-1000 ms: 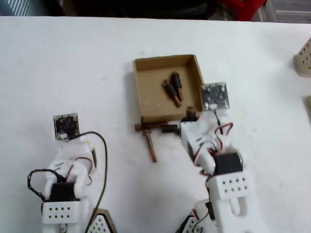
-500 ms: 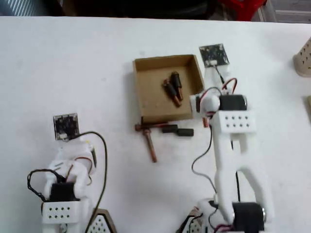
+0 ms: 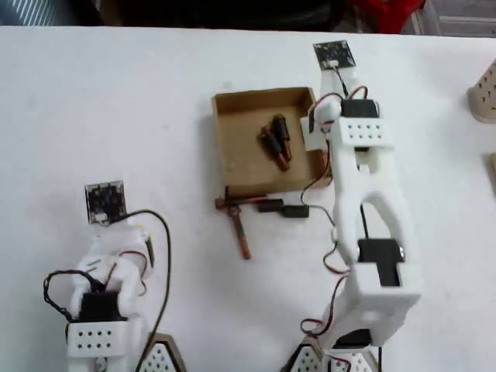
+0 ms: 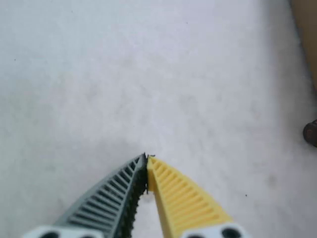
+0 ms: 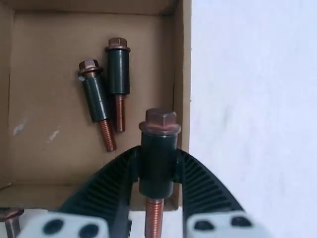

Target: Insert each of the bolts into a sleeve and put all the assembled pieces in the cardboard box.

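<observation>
The step in hand is, by my reading, the boxing of a third piece: the right pincer (image 5: 158, 152) is clenched on an assembled piece (image 5: 159, 124), gripping it by its black sleeve with the bolt head up and the threads hanging below. In the high view the right arm (image 3: 356, 155) stretches up the right of centre, with its pincer at the right wall of the box (image 3: 219, 139), in the upper middle of the frame. The piece hangs just about over that wall, not clearly over the floor inside. The next move therefore seems to call for a small shift inward over the cardboard floor and then a release, kept clear of the two finished pieces (image 3: 275, 139) that lie side by side in the box. Just below the box two bare bolts (image 3: 241, 235) lie on the bench (image 3: 116, 101), their heads close together, and two loose sleeves (image 3: 270, 205) lie just to their right, so two assemblies are not yet done. The left pincer (image 4: 147, 161), at the lower left, is closed on nothing, its tips together above bare bench. The bench is plain white; past its far edge the room is dark, with a red object (image 3: 387, 12) at the upper right and a pale perforated block (image 3: 484, 93) at the right edge.
</observation>
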`<action>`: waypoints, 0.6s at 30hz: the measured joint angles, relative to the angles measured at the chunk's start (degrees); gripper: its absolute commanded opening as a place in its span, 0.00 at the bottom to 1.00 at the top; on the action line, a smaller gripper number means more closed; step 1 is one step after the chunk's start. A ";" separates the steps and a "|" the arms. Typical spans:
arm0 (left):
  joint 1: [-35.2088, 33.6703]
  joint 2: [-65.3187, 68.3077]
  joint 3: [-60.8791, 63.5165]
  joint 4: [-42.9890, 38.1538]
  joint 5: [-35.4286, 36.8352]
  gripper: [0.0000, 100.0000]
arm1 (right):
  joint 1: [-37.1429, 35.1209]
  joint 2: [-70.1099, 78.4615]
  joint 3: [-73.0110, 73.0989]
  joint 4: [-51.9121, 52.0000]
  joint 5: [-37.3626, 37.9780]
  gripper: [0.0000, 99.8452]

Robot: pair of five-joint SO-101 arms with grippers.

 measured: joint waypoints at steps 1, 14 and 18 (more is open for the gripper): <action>0.00 0.00 0.00 0.00 0.00 0.02 | 0.00 2.11 -1.67 0.00 0.00 0.02; 0.00 0.00 0.00 0.00 0.00 0.02 | -1.32 26.37 -24.70 2.29 0.00 0.06; 0.00 0.00 0.00 0.00 0.00 0.02 | -2.73 30.77 -30.24 5.27 0.18 0.15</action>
